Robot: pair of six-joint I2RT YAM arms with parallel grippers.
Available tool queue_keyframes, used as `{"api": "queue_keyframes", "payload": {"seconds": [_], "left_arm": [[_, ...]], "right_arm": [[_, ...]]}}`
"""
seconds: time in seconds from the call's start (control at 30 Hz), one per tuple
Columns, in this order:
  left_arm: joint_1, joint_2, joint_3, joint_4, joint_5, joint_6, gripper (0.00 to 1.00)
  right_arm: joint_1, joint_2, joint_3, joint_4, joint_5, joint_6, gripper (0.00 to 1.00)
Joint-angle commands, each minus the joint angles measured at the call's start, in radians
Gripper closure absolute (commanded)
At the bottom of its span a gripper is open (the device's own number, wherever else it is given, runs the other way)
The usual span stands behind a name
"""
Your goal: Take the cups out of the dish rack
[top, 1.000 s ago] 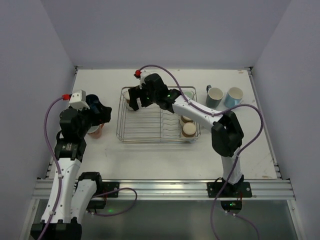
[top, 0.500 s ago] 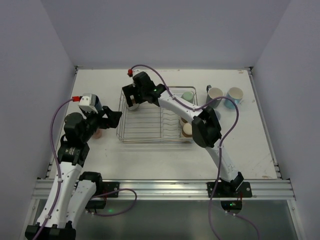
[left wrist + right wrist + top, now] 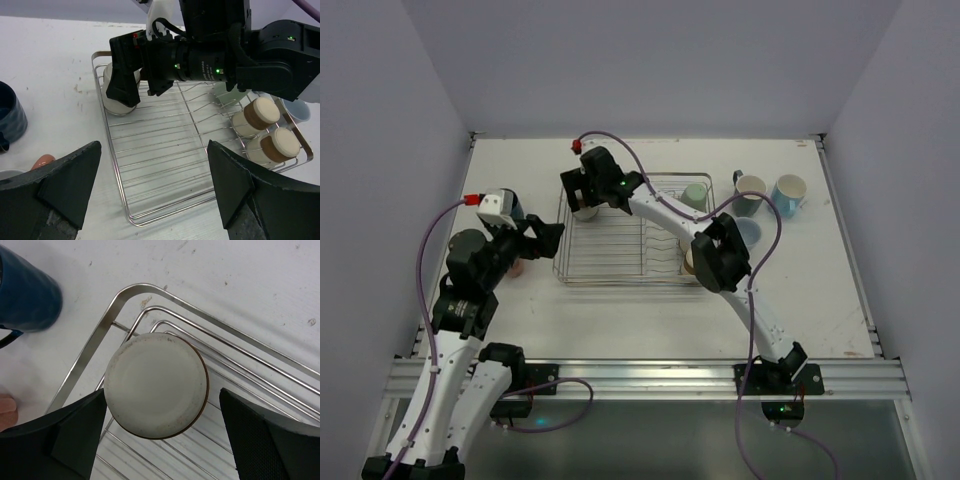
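The chrome dish rack (image 3: 620, 283) sits mid-table. My right gripper (image 3: 582, 195) is open over its far left corner, its fingers either side of an upturned cream cup (image 3: 156, 385) without touching it. In the left wrist view that cup (image 3: 117, 100) stands under the right gripper (image 3: 130, 85). My left gripper (image 3: 546, 235) is open and empty by the rack's left edge (image 3: 107, 165). Two brown-and-cream cups (image 3: 255, 115) lie at the rack's right side, and a mint green cup (image 3: 695, 193) stands at its far right.
A navy mug (image 3: 27, 295) and a salmon pink cup (image 3: 517, 265) stand on the table left of the rack. A teal-and-cream mug (image 3: 752, 190) and two light blue cups (image 3: 788, 190) stand to its right. Walls close in the table on three sides.
My right gripper has moved left to the rack's far left corner, over the cream cup. My left gripper has swung from the cups on the left toward the rack.
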Motion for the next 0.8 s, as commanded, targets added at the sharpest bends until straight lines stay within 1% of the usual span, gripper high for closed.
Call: {"api": "queue_keyframes", "payload": {"seconds": [0.0, 0.07, 0.1, 0.17, 0.2, 0.23, 0.27, 0.3, 0.4, 0.43, 0.57, 0.6, 0.67, 0.7, 0.77], "left_arm": [[-0.009, -0.001, 0.034, -0.003, -0.013, 0.023, 0.09], [-0.011, -0.001, 0.033, -0.002, -0.011, 0.022, 0.09], [-0.009, -0.001, 0.033, -0.002, -0.013, 0.021, 0.09], [-0.009, -0.001, 0.031, -0.002, -0.013, 0.023, 0.09], [-0.011, 0.001, 0.031, 0.0, -0.013, 0.023, 0.09], [-0.009, 0.001, 0.031, 0.001, -0.013, 0.023, 0.09], [-0.009, 0.004, 0.031, 0.002, -0.013, 0.022, 0.09], [-0.008, 0.005, 0.03, 0.003, -0.013, 0.02, 0.09], [-0.006, 0.011, 0.026, 0.012, -0.002, 0.017, 0.09], [-0.006, 0.011, 0.023, 0.017, 0.007, 0.014, 0.09], [-0.006, 0.007, 0.008, 0.041, 0.035, -0.018, 0.1], [-0.006, 0.005, 0.003, 0.06, 0.057, -0.028, 0.1], [-0.006, 0.002, -0.009, 0.078, 0.084, -0.052, 0.12], [-0.006, -0.001, -0.012, 0.095, 0.104, -0.063, 0.13], [-0.006, -0.004, -0.027, 0.118, 0.122, -0.101, 0.14]], "right_arm": [[0.003, -0.013, 0.026, 0.12, 0.025, 0.006, 0.07], [0.003, -0.038, -0.005, 0.156, 0.03, 0.006, 0.13], [0.003, -0.044, -0.021, 0.176, 0.045, 0.006, 0.21], [0.003, -0.056, -0.035, 0.188, 0.058, 0.006, 0.27], [0.003, -0.067, -0.064, 0.212, 0.061, 0.006, 0.39], [0.003, -0.079, -0.084, 0.228, 0.071, 0.007, 0.43], [0.003, -0.117, -0.112, 0.245, 0.073, 0.012, 0.45], [0.003, -0.143, -0.176, 0.294, 0.072, 0.018, 0.46], [0.003, -0.246, -0.297, 0.393, 0.047, 0.03, 0.55], [0.003, -0.268, -0.316, 0.404, 0.047, 0.038, 0.57], [0.003, -0.399, -0.429, 0.479, 0.033, 0.071, 0.58], [0.002, -0.459, -0.489, 0.519, 0.023, 0.093, 0.58], [-0.001, -0.521, -0.554, 0.559, 0.007, 0.125, 0.58], [-0.003, -0.551, -0.621, 0.599, -0.002, 0.175, 0.58], [-0.007, -0.642, -0.693, 0.648, -0.025, 0.229, 0.59]]}}
